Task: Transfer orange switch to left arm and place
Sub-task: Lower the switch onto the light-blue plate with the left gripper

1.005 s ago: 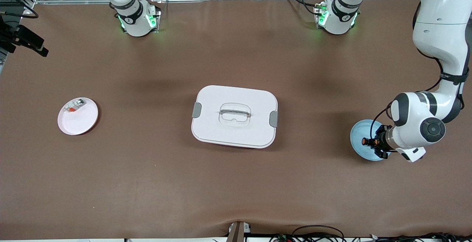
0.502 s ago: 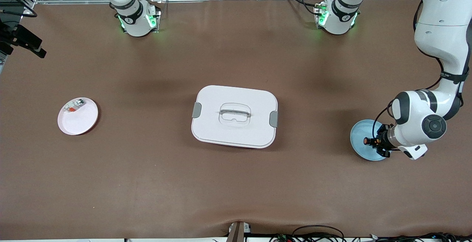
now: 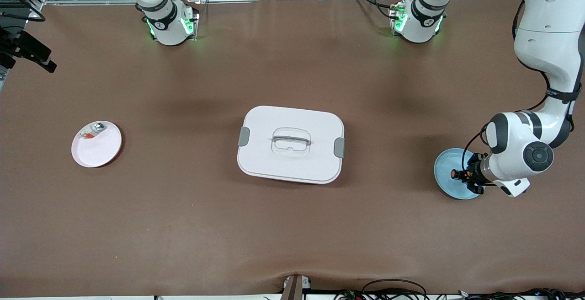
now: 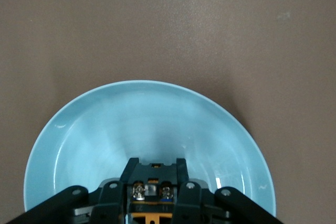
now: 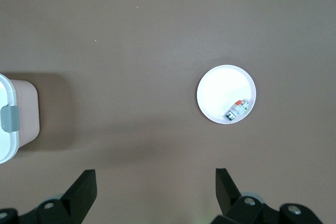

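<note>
Pinching the tiny black stubby orange switch (image 3: 453, 174) just above the round light-blue plate (image 3: 444, 160), the left gripper (image 3: 458, 174) is clamping it in nearly closed fingers, at 3 o'clock from the big white lidded plastic box (image 3: 290, 144). The right gripper (image 5: 155, 184) is waiting high over the table's 9 o'clock end, wide open and empty.

hidden: left arm (image 3: 518, 153) covers part of blue plate (image 3: 445, 165) | cut off: box (image 5: 8, 119) at right wrist view edge | too small: part on white plate (image 3: 93, 131) | switch (image 4: 152, 195) half covered by gripper
</note>
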Controlling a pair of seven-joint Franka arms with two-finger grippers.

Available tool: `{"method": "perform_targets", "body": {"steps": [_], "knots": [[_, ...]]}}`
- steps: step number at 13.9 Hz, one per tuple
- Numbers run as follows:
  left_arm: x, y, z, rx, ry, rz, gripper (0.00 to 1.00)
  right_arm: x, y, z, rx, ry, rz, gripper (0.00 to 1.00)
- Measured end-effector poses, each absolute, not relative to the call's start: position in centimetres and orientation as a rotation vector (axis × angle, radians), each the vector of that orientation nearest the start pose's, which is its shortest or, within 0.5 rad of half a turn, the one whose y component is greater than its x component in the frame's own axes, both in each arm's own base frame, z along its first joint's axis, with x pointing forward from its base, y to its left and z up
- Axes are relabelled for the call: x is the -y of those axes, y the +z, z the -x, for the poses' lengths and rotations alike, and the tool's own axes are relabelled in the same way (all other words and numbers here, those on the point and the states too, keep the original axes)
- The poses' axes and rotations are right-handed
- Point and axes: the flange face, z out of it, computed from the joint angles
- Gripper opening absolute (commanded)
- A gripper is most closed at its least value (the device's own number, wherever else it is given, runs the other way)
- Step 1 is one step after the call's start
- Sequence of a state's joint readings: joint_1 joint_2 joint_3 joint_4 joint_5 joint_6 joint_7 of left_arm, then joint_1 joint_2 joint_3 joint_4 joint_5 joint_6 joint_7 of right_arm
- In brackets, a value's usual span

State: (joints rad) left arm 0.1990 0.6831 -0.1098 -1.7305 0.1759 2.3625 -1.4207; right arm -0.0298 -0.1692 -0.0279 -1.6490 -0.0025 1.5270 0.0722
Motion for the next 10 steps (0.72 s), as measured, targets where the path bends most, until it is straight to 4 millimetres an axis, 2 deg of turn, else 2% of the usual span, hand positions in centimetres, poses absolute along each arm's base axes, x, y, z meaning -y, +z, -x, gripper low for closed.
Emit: {"method": "perform_targets", "body": {"steps": [6,10], "knots": [[-6.71,18.69,-66.12,1.962,-0.002,2.370,1.00,3.65,67.10,-49.43,-0.222,-0.063,3.128,1.00],[-6.37,19.29,-66.26,1.822,-0.004,2.481,1.00,3.61,67.40,-49.19,-0.239,-0.050,3.125,1.00]]}}
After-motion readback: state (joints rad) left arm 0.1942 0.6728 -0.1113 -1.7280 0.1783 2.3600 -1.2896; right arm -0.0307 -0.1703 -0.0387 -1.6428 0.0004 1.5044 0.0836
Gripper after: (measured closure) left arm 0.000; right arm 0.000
